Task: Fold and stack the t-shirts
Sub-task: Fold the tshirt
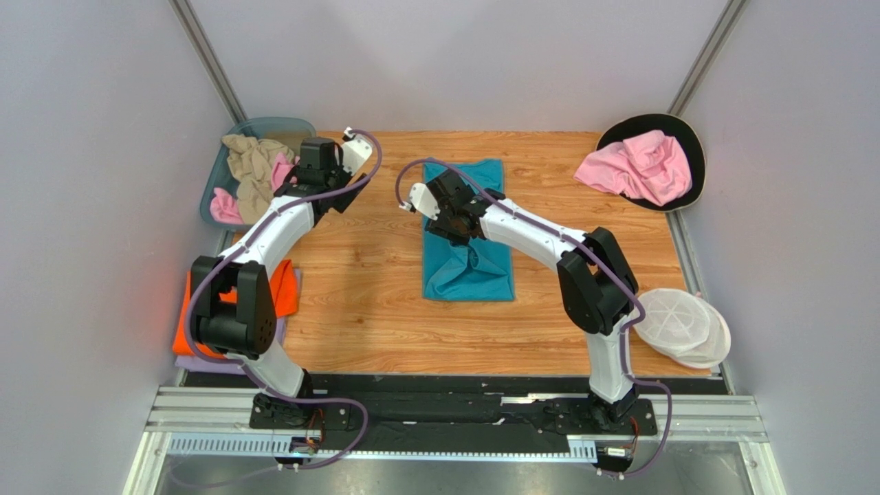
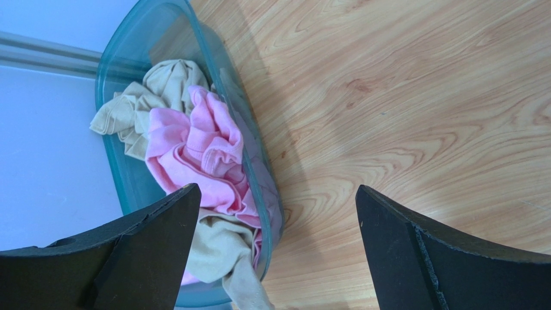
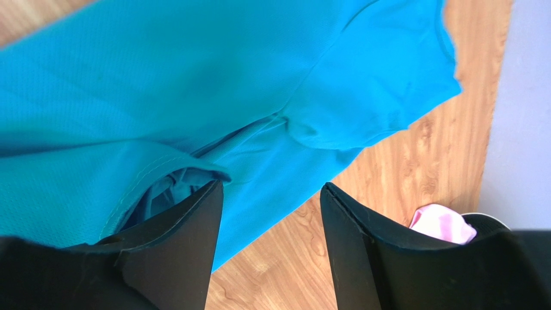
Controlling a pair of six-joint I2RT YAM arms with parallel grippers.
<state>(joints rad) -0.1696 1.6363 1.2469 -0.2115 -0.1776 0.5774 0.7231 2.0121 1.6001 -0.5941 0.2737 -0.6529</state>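
A teal t-shirt lies partly folded in the middle of the table, filling the upper left of the right wrist view. My right gripper hovers over its upper half, open, with only cloth edge and wood between the fingers. My left gripper is open at the rim of a teal bin holding a crumpled beige t-shirt and a pink t-shirt. An orange t-shirt lies on a lavender one at the left edge.
Another pink t-shirt lies crumpled on a black round tray at the back right corner. White caps sit at the right edge near the right arm's base. Grey walls close in three sides.
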